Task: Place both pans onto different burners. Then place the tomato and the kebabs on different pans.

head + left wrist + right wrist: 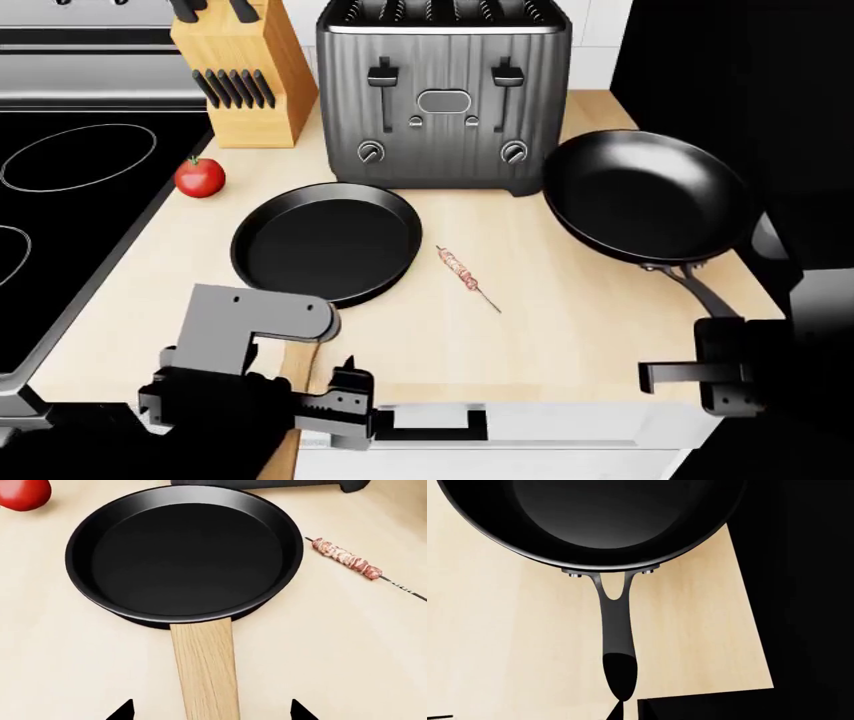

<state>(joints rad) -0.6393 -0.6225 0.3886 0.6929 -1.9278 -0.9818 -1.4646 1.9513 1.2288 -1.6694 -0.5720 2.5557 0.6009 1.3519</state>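
Nearest us in the left wrist view, the left gripper (212,711) shows two dark fingertips (122,712) spread apart on either side of the wooden handle (205,670), not touching it. Ahead of those tips sits the straight-sided pan (183,555) flat on the light counter (347,645), handle pointing back at the gripper. Beyond the pan to one side we see the tomato (23,492), near the rim but apart from it; on the other side lies the kebab (347,558), also apart from the pan.

From the head view, the left gripper (314,395) hovers over the handle end near the counter's front edge. We see the right gripper (694,375) just behind the thin dark handle (694,285) of the sloped pan (647,195); whether its jaws are spread or pressed we cannot tell. In the right wrist view that handle (616,630) runs straight toward the camera.

Both pans rest on the counter, not the cooktop (54,230), whose burner rings (74,155) lie well off to the left gripper's outer side. Toaster (445,95) and knife block (240,75) stand behind the pans.
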